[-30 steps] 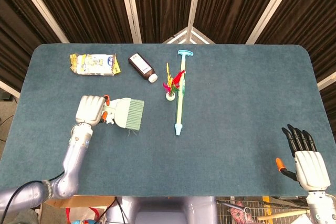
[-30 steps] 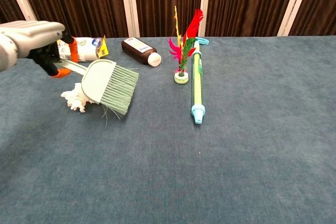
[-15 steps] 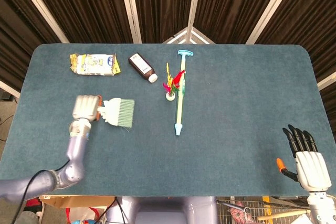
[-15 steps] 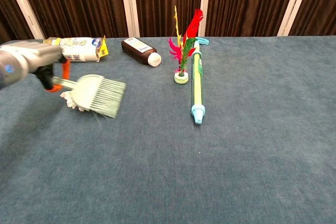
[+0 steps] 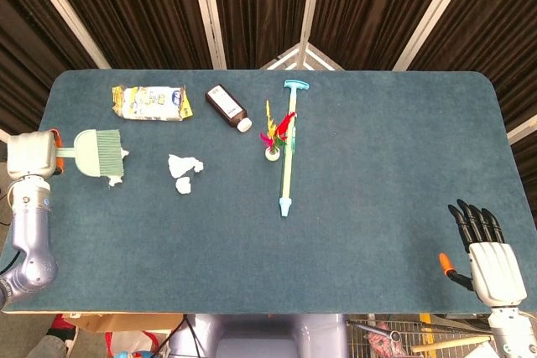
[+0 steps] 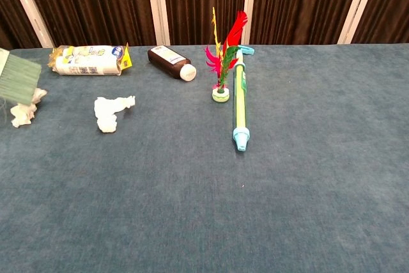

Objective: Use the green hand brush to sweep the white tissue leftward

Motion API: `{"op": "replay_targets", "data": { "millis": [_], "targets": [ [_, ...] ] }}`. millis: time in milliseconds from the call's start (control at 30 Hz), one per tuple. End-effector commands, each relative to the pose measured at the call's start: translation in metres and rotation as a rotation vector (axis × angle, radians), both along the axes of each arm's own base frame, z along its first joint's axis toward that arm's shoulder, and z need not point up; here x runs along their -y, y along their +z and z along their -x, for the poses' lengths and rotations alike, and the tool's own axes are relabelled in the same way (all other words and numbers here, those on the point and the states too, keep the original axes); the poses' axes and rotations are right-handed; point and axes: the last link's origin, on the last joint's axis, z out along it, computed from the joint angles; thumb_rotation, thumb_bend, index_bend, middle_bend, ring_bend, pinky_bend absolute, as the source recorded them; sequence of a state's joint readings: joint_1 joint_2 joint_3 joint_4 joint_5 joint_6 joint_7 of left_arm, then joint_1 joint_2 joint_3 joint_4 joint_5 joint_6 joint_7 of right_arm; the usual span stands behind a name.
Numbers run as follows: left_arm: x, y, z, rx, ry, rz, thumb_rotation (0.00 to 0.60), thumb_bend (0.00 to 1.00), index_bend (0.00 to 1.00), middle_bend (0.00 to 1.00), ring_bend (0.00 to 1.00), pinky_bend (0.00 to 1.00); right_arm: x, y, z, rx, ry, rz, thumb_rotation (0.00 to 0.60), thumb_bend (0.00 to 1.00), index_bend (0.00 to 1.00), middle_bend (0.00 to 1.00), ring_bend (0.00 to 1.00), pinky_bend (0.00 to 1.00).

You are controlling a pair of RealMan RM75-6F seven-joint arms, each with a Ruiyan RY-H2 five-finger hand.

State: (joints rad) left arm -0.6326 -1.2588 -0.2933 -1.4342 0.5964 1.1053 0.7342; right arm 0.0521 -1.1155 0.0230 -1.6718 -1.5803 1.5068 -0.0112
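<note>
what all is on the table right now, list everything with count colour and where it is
green hand brush: 1, pale green, far left of table, held by its handle
white tissue: 2 pieces, white, one right of the brush, a smaller one at the bristles
snack packet: 1, white and yellow, back left
bottle: 1, brown with white cap, lying right of the packet
shuttlecock: 1, red, pink and yellow feathers, upright at centre back
long stick tool: 1, teal and yellow, lying right of the shuttlecock
table: 1, blue-grey cloth
left hand: 1, silver, grips the brush handle
right hand: 1, black fingers apart, front right, holds nothing
</note>
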Motion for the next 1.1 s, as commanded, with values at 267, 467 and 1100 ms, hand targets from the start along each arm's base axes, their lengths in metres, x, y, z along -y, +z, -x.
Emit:
{"op": "replay_targets", "data": {
  "millis": [267, 467, 1100],
  "targets": [
    [-0.002, -0.076, -0.091, 0.245, -0.261, 0.122, 0.600, 0.73, 0.79, 1.00, 1.00, 1.00, 0.000, 0.002, 0.002, 0.001, -0.006, 0.006, 0.600, 0.38, 0.00, 0.00, 0.00, 0.00],
    [-0.001, -0.131, -0.129, 0.222, -0.307, 0.221, 0.600, 0.73, 0.79, 1.00, 1.00, 1.00, 0.001, 0.003, 0.003, 0.005, -0.011, 0.008, 0.600, 0.38, 0.00, 0.00, 0.00, 0.00],
    [-0.011, -0.076, -0.033, -0.002, 0.002, 0.117, 0.600, 0.74, 0.79, 1.00, 1.00, 1.00, -0.004, 0.003, 0.002, -0.008, -0.007, 0.012, 0.600, 0.38, 0.00, 0.00, 0.00, 0.00]
  ]
}}
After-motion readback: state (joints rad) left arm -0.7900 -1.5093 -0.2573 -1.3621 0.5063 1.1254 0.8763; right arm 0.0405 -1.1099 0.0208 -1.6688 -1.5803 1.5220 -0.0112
